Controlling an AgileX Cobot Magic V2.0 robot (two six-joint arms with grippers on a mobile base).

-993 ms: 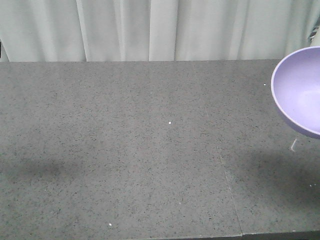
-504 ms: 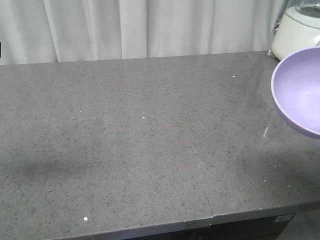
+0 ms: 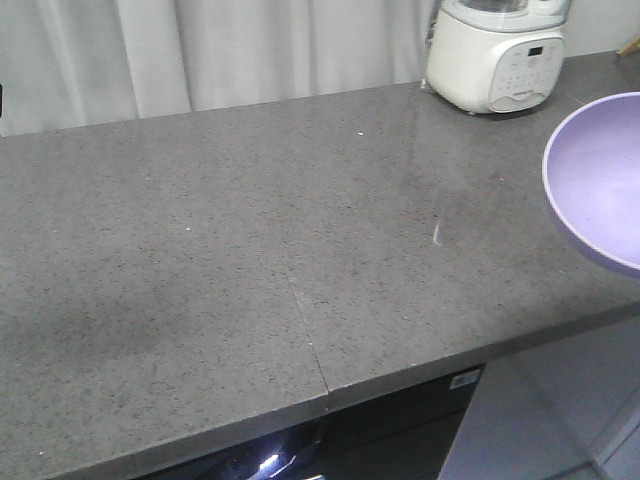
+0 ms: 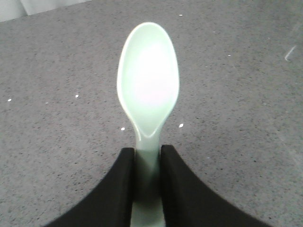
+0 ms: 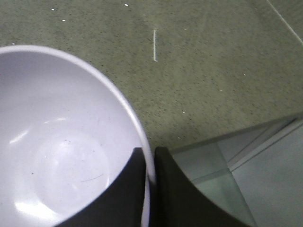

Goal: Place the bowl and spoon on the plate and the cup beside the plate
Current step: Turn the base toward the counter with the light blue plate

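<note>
The lavender bowl (image 3: 600,185) hangs at the right edge of the front view, above the grey counter (image 3: 250,230). My right gripper (image 5: 150,163) is shut on the bowl's rim, one finger inside the bowl (image 5: 61,142) and one outside. In the left wrist view my left gripper (image 4: 147,158) is shut on the handle of the pale mint-green spoon (image 4: 147,80), whose scoop points away over the counter (image 4: 57,75). Neither gripper shows in the front view. The plate and the cup are out of view.
A white kitchen appliance (image 3: 495,55) with a button panel stands at the back right of the counter. White curtains (image 3: 200,50) hang behind. The counter's front edge (image 3: 400,375) runs across the lower front view, with floor (image 5: 255,179) below at the right.
The whole scene has slid left and up in the front view: the appliance and the counter's front edge came into view. The bowl keeps its place in the frame.
</note>
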